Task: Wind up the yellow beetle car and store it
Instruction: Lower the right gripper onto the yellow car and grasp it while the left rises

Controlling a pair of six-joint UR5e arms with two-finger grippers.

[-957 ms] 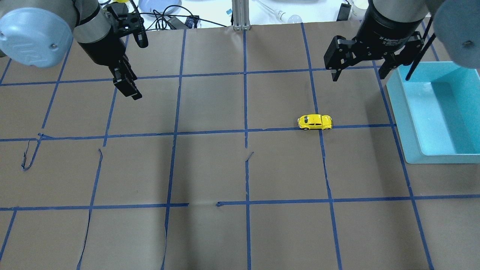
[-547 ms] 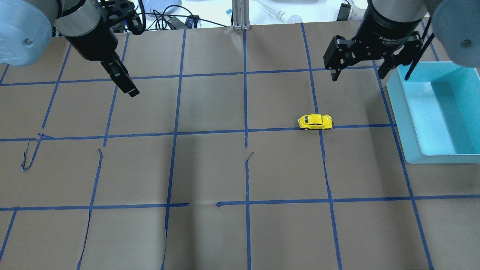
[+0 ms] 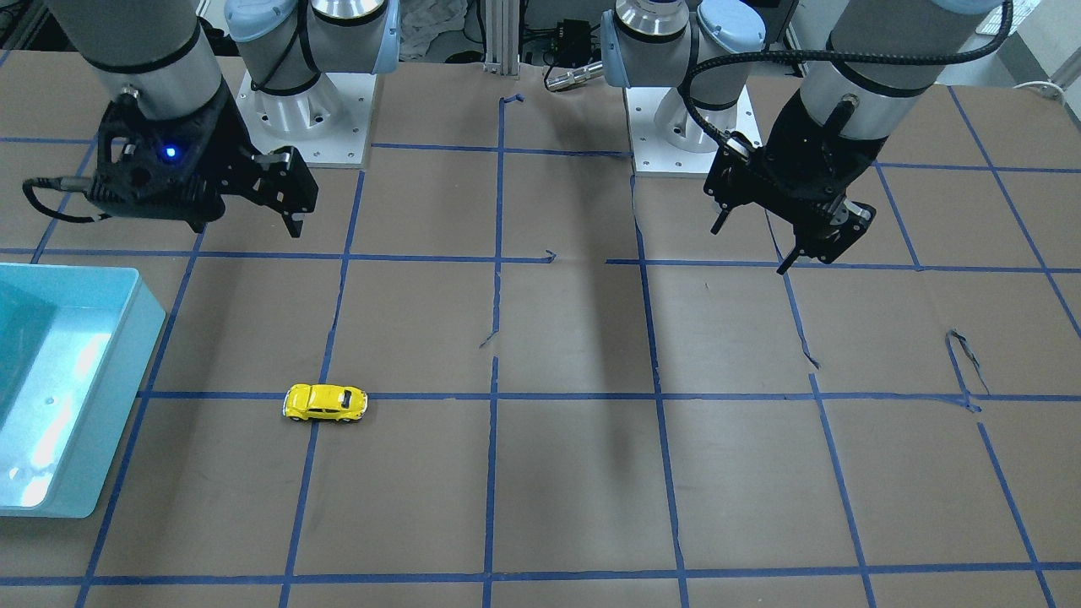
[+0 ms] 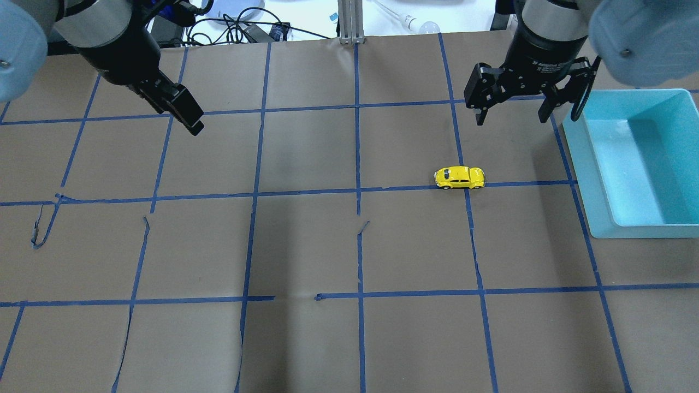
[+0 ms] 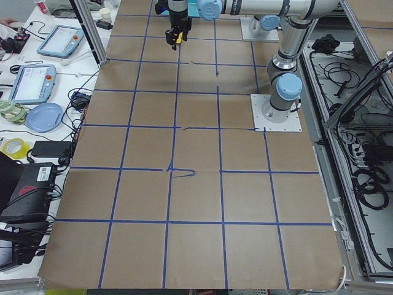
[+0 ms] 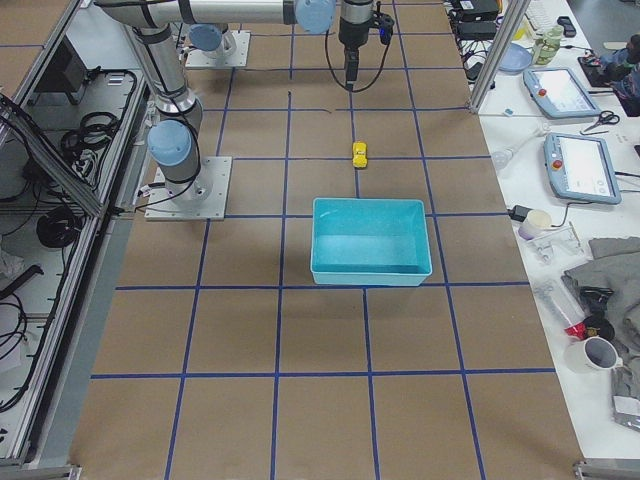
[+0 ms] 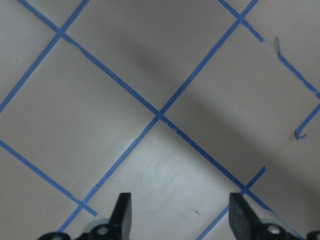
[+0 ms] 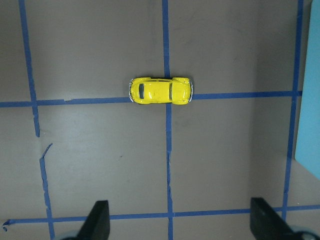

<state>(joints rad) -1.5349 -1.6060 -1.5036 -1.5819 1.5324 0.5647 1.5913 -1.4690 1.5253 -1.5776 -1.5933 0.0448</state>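
The yellow beetle car (image 4: 459, 177) stands on its wheels on a blue tape line right of the table's middle. It also shows in the front view (image 3: 325, 402), the right side view (image 6: 359, 153) and the right wrist view (image 8: 160, 90). My right gripper (image 4: 511, 117) hangs open and empty above the table, behind the car; its jaws stand wide apart in the right wrist view (image 8: 182, 220). My left gripper (image 4: 194, 126) is open and empty over the table's left half, far from the car (image 7: 180, 210).
A teal bin (image 4: 595, 180) stands on the table's right part, just right of the car, and looks empty. Brown paper with a blue tape grid covers the table. Cables and devices lie beyond the far edge.
My left arm has risen a little while its gripper turned. My right gripper has shifted slightly left. The car has not moved.
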